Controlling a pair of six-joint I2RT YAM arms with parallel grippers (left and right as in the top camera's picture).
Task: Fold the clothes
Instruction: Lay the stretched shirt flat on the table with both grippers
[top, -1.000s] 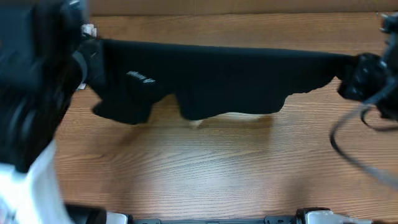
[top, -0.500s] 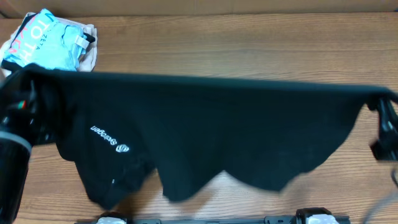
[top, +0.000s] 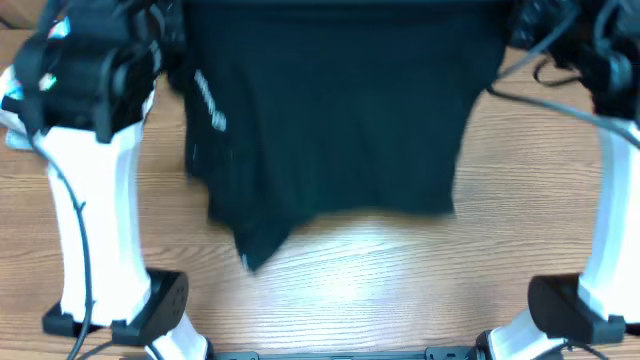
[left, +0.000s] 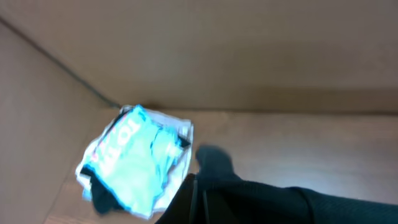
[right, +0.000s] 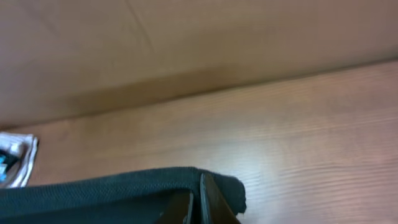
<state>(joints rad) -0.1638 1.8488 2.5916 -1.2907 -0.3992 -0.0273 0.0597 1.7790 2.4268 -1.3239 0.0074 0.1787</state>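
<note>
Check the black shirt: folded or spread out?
Spread, not folded. The black shirt hangs as one open sheet, its top edge pinched by the left hand and right hand at either end.

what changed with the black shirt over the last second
The black shirt was stretched wide above the table. The left gripper and right gripper have since drawn closer together, so it now hangs as a narrower sheet. Unchanged: both grippers still pinch its top edge, and its lower edge still hangs uneven.
</note>
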